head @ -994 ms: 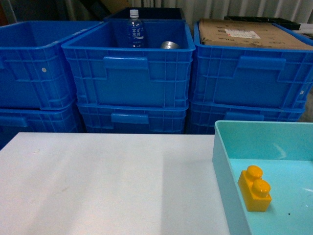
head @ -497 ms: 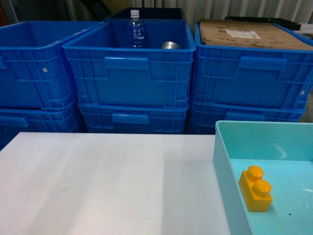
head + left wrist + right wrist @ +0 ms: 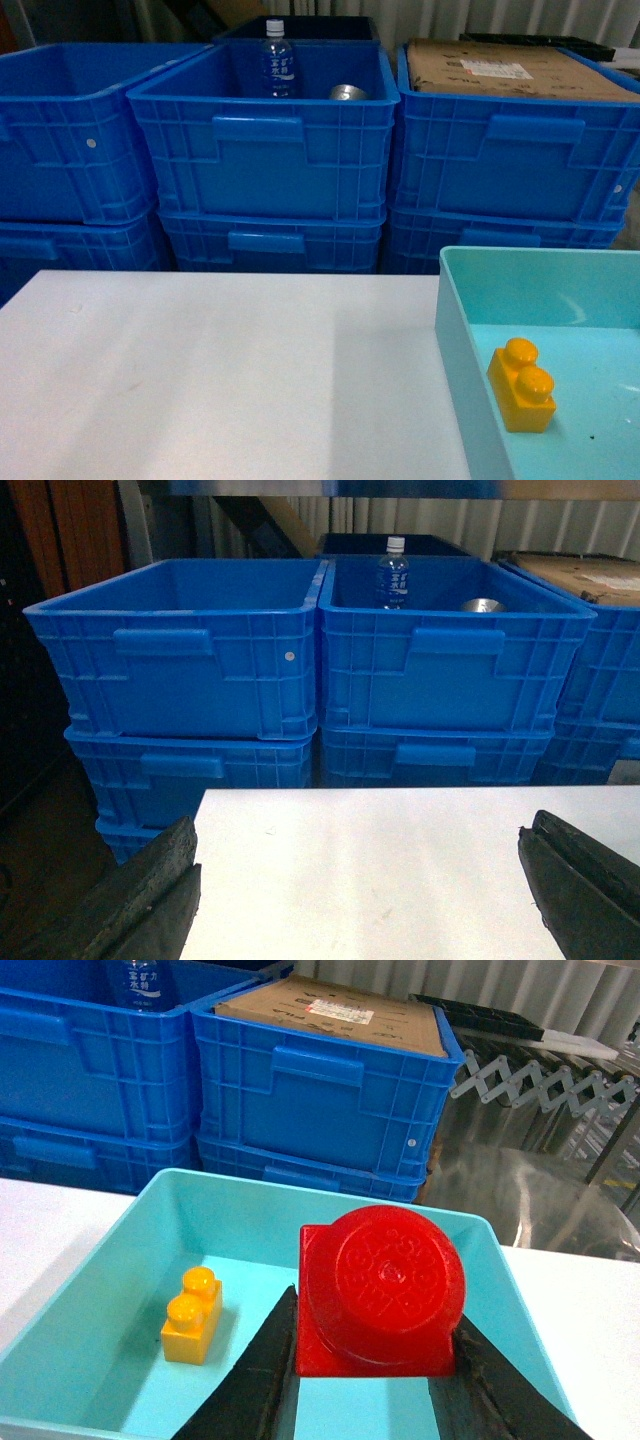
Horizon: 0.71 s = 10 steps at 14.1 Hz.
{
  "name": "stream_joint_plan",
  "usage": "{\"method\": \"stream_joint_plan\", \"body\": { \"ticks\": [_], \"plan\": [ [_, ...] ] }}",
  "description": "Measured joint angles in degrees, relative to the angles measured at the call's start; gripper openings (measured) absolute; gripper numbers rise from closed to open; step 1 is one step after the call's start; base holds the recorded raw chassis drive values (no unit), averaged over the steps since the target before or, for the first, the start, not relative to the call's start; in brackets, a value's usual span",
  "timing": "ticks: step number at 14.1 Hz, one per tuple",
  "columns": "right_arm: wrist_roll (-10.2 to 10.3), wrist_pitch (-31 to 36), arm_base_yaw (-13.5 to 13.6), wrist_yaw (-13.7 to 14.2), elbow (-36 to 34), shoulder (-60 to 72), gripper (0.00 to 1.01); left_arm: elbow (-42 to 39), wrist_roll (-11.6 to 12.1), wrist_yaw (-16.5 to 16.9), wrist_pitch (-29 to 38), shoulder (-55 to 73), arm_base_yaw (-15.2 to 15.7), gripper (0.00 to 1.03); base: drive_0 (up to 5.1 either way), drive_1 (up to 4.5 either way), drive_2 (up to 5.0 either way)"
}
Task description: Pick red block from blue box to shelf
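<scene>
We've got the red block [image 3: 380,1295] pinched between the right gripper [image 3: 375,1375] fingers, stud facing the wrist camera, held above the blue box [image 3: 120,1250]. So the pick looks done, we judge. The yellow brick [image 3: 192,1315] sits on the box floor at about nine o'clock from the block, well apart from it. In the head view the box [image 3: 455,330] shows only that yellow brick [image 3: 522,385]; neither gripper appears there. The left gripper [image 3: 360,890] hangs spread wide over the white table [image 3: 370,860], holding nothing. Stacked blue crates [image 3: 265,150] fill twelve o'clock, a water bottle [image 3: 276,60] standing in one. Still to come, we reckon: carry to the shelf, which we can't make out, and release.
</scene>
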Motion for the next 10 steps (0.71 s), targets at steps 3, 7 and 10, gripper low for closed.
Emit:
{"method": "stream_joint_plan", "body": {
  "ticks": [3,7,10],
  "plan": [
    [0.0,0.0,0.0,0.0,0.0,0.0,0.29,0.0,0.0,0.0,0.0,0.0,0.0,0.98,0.0,0.0,0.0],
    [-0.1,0.0,0.0,0.0,0.0,0.0,0.29,0.0,0.0,0.0,0.0,0.0,0.0,0.98,0.0,0.0,0.0],
    [-0.1,0.0,0.0,0.0,0.0,0.0,0.29,0.0,0.0,0.0,0.0,0.0,0.0,0.98,0.0,0.0,0.0]
  ]
}}
